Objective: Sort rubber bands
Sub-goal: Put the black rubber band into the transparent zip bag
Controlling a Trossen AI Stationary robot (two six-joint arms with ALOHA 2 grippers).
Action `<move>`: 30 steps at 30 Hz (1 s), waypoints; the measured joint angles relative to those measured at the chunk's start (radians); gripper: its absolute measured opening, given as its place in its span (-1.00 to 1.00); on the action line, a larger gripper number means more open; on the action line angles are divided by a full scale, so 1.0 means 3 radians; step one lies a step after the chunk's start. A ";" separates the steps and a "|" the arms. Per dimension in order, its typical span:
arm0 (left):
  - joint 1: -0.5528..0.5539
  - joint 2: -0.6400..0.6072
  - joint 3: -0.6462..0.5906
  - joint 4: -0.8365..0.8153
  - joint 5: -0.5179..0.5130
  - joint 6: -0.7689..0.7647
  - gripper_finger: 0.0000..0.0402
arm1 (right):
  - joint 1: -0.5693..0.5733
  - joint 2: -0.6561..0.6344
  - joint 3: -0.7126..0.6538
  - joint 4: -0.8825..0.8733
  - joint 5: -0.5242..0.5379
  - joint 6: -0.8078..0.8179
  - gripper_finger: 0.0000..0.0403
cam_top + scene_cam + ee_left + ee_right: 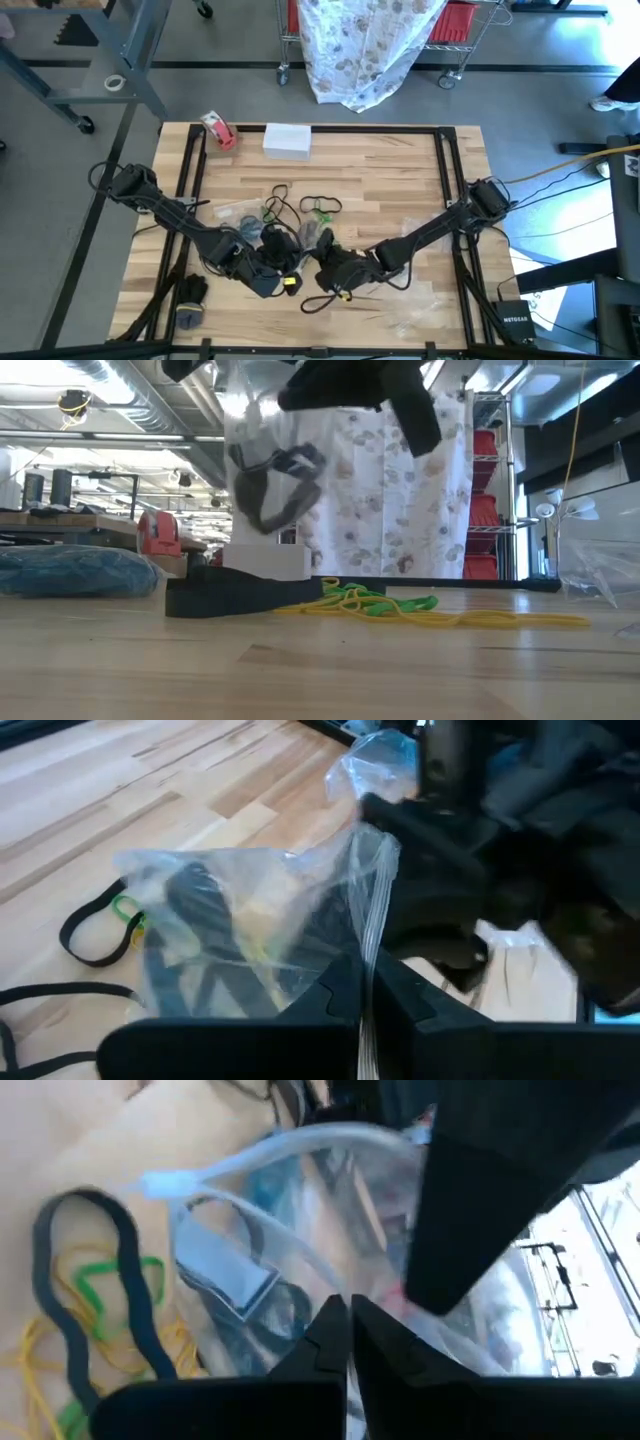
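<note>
A clear plastic bag (250,930) with black rubber bands inside hangs above the near middle of the table, also seen in the low view (275,470). My left gripper (272,280) and my right gripper (322,262) meet at it, both shut on it. Loose rubber bands lie flat on the wood: black loops (320,206) behind the grippers, green and yellow ones (380,603) under the bag, and a black loop (100,1280) over green and yellow strands. My left gripper pinches the bag's zip strip (368,960) between its two fingers, which lie across the strip. The bag spreads out beyond the fingertips, lifted clear of the table. My right gripper is shut on the bag's thin film (345,1295) below its rim. Which layer it has cannot be told.
A red-and-white tape roll (218,130) and a white box (287,140) sit at the far edge. Other clear bags lie left of centre (238,212) and near right (420,310). A bag of blue bands (70,570) lies left of centre. Black frame rails (447,170) run along the sides.
</note>
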 joint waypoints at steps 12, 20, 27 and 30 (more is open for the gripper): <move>0.0094 0.0003 -0.0001 -0.0787 -0.0141 -0.0447 -0.99 | 0.0164 -0.0005 0.0003 -0.0586 -0.0760 0.1726 -0.99; 0.0133 0.0003 -0.0001 -0.0871 -0.0173 -0.0229 -0.99 | -0.0001 -0.0005 0.0004 -0.0584 -0.1079 0.2376 -1.00; 0.0112 -0.0191 0.0007 -0.1644 -0.0207 -0.0521 -0.99 | -0.0495 -0.0004 0.0028 -0.0282 -0.1584 0.2894 -1.00; 0.0061 -0.0379 0.0049 -0.1885 -0.0216 -0.0657 -0.99 | -0.0669 -0.0004 0.0116 -0.0130 -0.1725 0.3048 -1.00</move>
